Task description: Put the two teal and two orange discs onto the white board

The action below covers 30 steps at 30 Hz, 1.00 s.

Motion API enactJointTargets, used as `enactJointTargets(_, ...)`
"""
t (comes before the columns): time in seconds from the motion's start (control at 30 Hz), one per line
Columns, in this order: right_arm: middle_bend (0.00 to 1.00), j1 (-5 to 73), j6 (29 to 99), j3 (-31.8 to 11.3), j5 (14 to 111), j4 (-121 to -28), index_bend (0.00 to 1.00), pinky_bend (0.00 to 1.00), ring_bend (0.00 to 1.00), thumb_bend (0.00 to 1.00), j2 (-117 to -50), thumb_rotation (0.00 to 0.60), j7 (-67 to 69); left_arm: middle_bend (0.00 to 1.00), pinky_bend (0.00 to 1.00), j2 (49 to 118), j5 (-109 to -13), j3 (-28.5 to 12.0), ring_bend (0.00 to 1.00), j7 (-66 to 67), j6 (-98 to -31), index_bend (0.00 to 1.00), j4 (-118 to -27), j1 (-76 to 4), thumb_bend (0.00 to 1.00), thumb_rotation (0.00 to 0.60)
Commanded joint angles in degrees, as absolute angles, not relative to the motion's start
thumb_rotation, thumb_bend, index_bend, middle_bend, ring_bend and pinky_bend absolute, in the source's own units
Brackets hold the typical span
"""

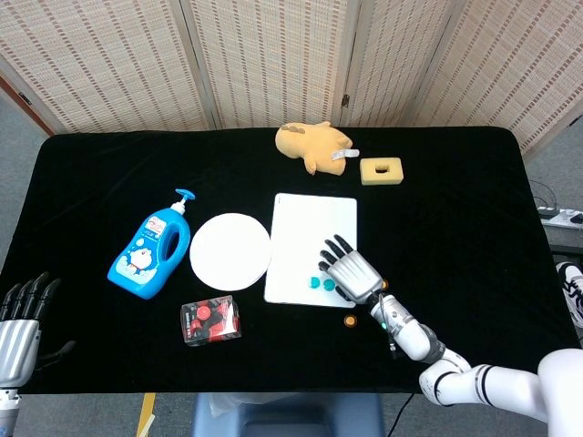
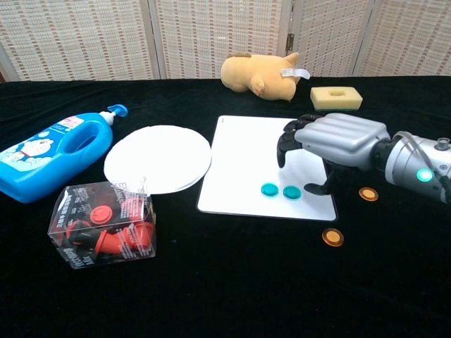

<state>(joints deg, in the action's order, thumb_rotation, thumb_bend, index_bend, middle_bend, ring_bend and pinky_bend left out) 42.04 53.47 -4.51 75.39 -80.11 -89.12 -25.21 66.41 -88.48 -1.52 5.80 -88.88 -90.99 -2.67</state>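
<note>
Silver robot hand (image 2: 338, 141), black fingers, green light

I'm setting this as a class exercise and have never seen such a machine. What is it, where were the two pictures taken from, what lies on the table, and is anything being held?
It is a two-armed robot with metal hands. One picture looks down from its head, the other forward from its chest. The right hand hovers over the white board, holding nothing; the left hand waits at the table's edge. Two teal discs lie on the board; two orange discs lie on the black cloth. Also there: a blue bottle, white plate, clear box, plush toy, yellow sponge.
</note>
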Motion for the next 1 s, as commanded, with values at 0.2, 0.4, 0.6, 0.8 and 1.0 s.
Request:
enactJointTargets(0.2, 0.16, 37.01, 58.42, -2.16, 77.09, -83.26, 0.38, 0.00, 0.04, 0.28, -82.04, 0.600, -22.66, 0.00, 0.00, 66.52, -88.99, -1.52, 0.01, 5.96, -88.82, 0.00, -91.23, -2.96, 0.12, 0.600)
enactJointTargets(0.4, 0.16, 34.87, 58.14, -0.74, 76.47, -81.36, 0.39, 0.00, 0.04, 0.28, -80.87, 0.600, -20.62, 0.00, 0.00, 66.53, -89.46, -1.51, 0.01, 6.56, -88.80, 0.00, -91.92, -3.21, 0.12, 0.600)
enactJointTargets(0.6, 0.16, 34.64, 56.20, -0.29, 76.36, -77.45, 0.39, 0.00, 0.04, 0.28, -82.93, 0.600, -19.22, 0.00, 0.00, 66.39, -89.80, -1.50, 0.01, 7.14, -88.87, 0.00, -92.53, -3.36, 0.12, 0.600)
enactJointTargets(0.8, 0.16, 34.41, 55.50, 0.00, 77.06, -75.38, 0.39, 0.00, 0.03, 0.28, -84.32, 0.600, -18.51, 0.00, 0.00, 66.18, -89.18, -1.53, 0.01, 6.98, -88.88, 0.00, -92.44, -3.12, 0.12, 0.600)
enactJointTargets(1.0, 0.16, 33.88, 55.60, 0.19, 77.58, -75.11, 0.39, 0.00, 0.04, 0.28, -84.54, 0.600, -18.59, 0.00, 0.00, 66.34, -89.15, -1.44, 0.01, 6.62, -88.70, 0.00, -92.15, -3.16, 0.12, 0.600)
